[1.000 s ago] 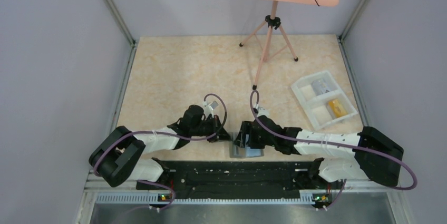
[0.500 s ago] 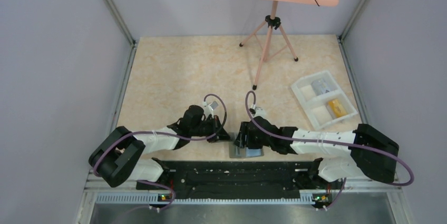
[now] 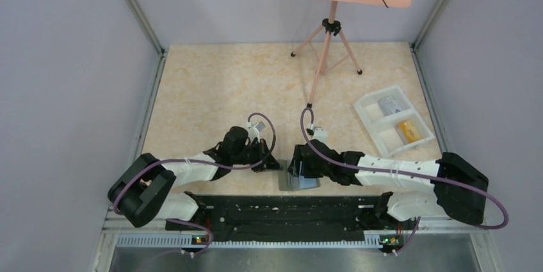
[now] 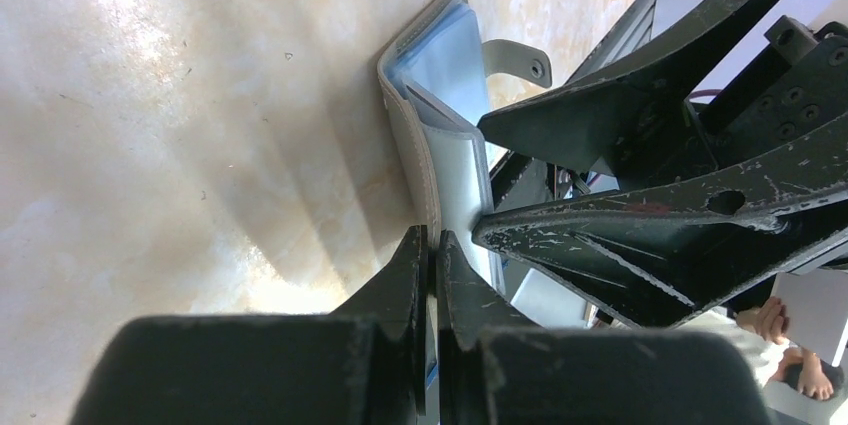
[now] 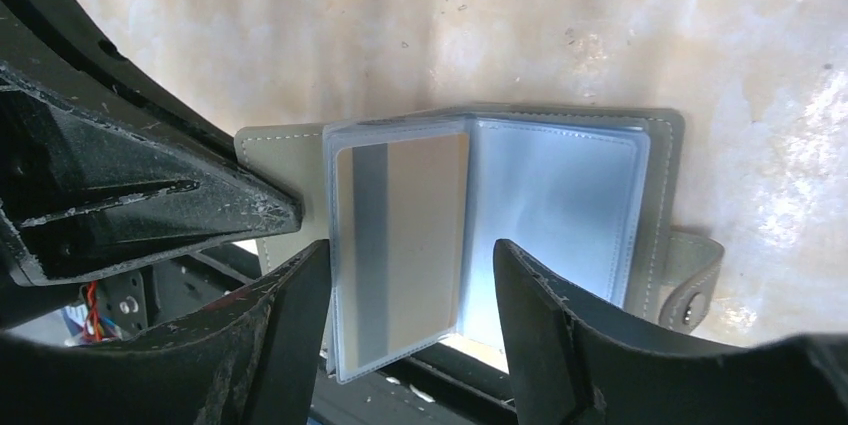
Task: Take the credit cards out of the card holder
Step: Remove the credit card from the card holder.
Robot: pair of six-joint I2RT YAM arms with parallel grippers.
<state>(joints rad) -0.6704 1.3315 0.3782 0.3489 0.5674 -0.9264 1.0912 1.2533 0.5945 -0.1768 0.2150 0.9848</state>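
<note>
Left gripper (image 4: 428, 245) clamps the soft card holder (image 5: 560, 195); right gripper (image 5: 408, 257) gapes astride a thin, likely stiff credit card (image 5: 400, 215). Looks slippery, so pinch its edge nearest the fingertips.

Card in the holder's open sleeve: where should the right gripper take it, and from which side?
Pinch the card at the short end between the fingers of the right gripper, coming from that end along its length. It lies flat in a clear sleeve, so only an edge offers grip. The left gripper clamps the card holder. Which sleeve side is open is unclear.
</note>
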